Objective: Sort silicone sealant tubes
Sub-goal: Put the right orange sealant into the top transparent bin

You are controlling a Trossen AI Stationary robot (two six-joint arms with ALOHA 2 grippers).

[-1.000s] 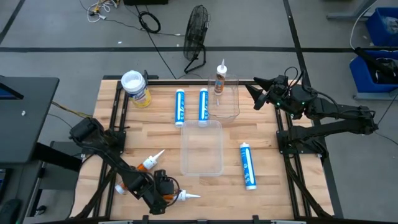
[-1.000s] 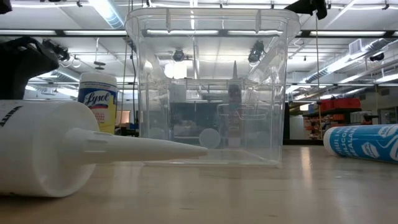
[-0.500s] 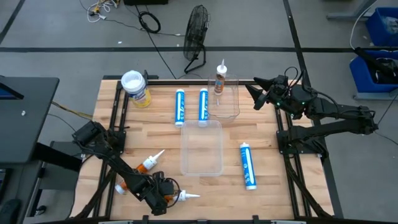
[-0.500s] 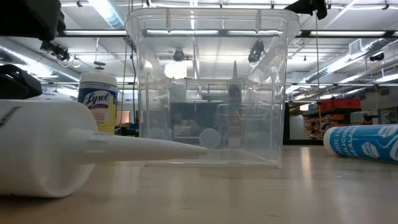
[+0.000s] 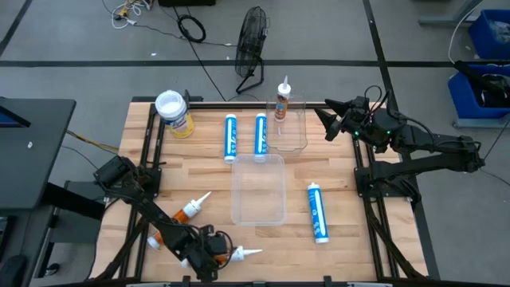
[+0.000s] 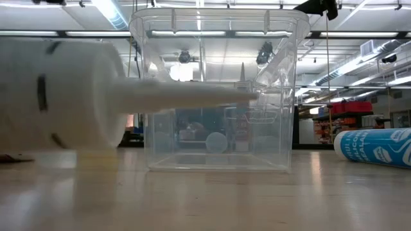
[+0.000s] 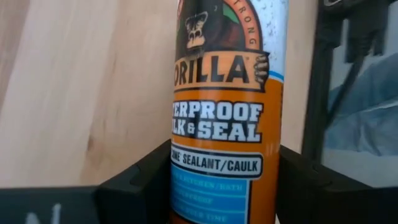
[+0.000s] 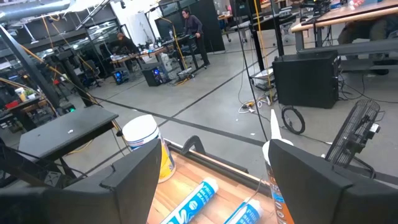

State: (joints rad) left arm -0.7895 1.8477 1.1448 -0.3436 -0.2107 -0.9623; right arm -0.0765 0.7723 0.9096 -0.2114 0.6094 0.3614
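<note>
Desk (image 5: 207, 171): pale butcher-block wood, striped grain, dark metal frame at both sides.

Left pincer (image 5: 209, 257) at the near-left corner, its dark fingers (image 7: 140, 186) pressed to both sides of an orange tube (image 7: 227, 112) — holding it. High view shows the tube's white cone nozzle (image 5: 247, 253) poking out toward the desk's middle. Low view shows what the high one cannot: the tube is lifted, its blurred white shoulder and nozzle (image 6: 180, 95) level and clear of the wood.

Left wrist view alone reads the label: gorilla face, "ORILLA", "TERPROOF", "LK & SEAL", "SEALANT/CAULK", on glossy orange over a blue band.

Second orange tube (image 5: 190, 210) lies just beyond the pincer; third orange tube (image 5: 281, 102) stands upright in the far clear bin (image 5: 301, 139). Near clear bin (image 5: 259, 189), soft-cornered plastic, sits mid-desk.

Two blue tubes (image 5: 230, 136) (image 5: 260, 134) lie side by side at the far middle; another blue tube (image 5: 317, 211) lies right of the near bin, white print partly readable.

Yellow canister (image 5: 176, 113), white lid, far-left corner; brand illegible now.

Right pincer (image 5: 325, 121) hovers wide, at the desk's far-right edge
</note>
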